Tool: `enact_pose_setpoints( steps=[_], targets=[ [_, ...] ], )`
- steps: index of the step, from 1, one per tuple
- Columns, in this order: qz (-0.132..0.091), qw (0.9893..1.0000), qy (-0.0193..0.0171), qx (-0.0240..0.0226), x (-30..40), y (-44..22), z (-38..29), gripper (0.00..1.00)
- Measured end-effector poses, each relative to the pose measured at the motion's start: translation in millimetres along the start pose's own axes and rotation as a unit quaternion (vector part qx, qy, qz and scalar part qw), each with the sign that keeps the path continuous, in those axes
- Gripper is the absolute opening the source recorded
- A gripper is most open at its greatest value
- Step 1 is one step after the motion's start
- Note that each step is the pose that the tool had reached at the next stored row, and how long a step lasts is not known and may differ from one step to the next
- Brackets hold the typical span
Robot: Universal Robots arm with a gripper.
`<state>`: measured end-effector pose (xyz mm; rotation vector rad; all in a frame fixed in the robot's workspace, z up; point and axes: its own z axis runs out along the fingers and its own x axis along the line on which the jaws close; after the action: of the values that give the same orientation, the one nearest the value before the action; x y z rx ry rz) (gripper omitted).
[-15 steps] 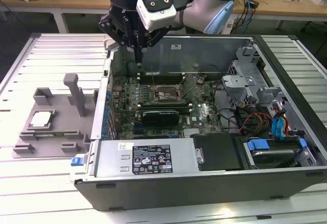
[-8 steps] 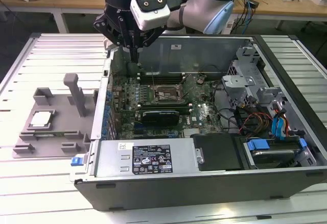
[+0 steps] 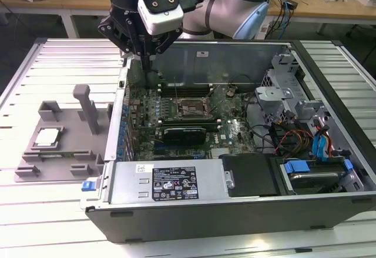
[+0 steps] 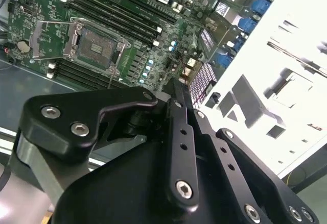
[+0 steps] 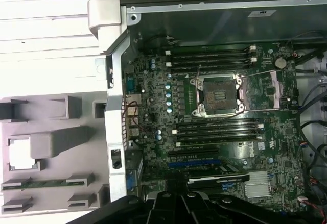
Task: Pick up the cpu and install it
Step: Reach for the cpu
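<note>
A slatted metal table [image 3: 59, 64] carries an open computer case [image 3: 235, 211] lying on its side. A green motherboard [image 3: 235, 131] lies flat on the case's floor. Just beside the case, on the exterior view's left, a grey plastic fixture [image 3: 64, 158] rests on the table. The black gripper [image 3: 145, 64] hangs above the case's far corner on that same side. In the second wrist view its fingers [image 4: 179, 132] run together to a narrow tip, pinched closed with nothing between them. The cpu socket [image 5: 219, 95] sits mid-board between the memory slots, its metal frame swung open. The cpu [image 3: 48, 137], silvery top upward, lies in a square pocket of the fixture, well apart from the gripper and outside the case.
</note>
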<state>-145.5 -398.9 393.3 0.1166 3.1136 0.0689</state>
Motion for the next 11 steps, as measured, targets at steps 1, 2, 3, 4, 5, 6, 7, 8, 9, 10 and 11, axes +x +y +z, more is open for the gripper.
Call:
enact_pose_setpoints(
  steps=[1,2,3,4,5,6,7,8,9,10,11],
  targets=[
    [0.000,1.0000,0.0000,0.0000,1.0,-0.1,0.0,0.11],
    [0.000,1.0000,0.0000,0.0000,2.2,-0.2,-0.1,0.11],
    [0.000,1.0000,0.0000,0.0000,3.1,-0.2,-0.1,0.11],
    [0.000,1.0000,0.0000,0.0000,5.0,-0.4,-0.2,0.11],
    [0.000,1.0000,0.0000,0.0000,7.6,-0.6,-0.2,0.11],
    [0.000,1.0000,0.0000,0.0000,10.8,-0.8,-0.3,0.11],
    [0.000,1.0000,0.0000,0.0000,13.3,-1.0,-0.4,0.11],
    [0.000,1.0000,0.0000,0.0000,14.6,-1.1,-0.4,0.11],
    [0.000,1.0000,0.0000,0.0000,16.0,-1.2,-0.4,0.11],
    [0.000,1.0000,0.0000,0.0000,18.4,-1.4,-0.5,0.11],
    [0.000,1.0000,0.0000,0.0000,21.0,-1.6,-0.6,0.11]
  ],
)
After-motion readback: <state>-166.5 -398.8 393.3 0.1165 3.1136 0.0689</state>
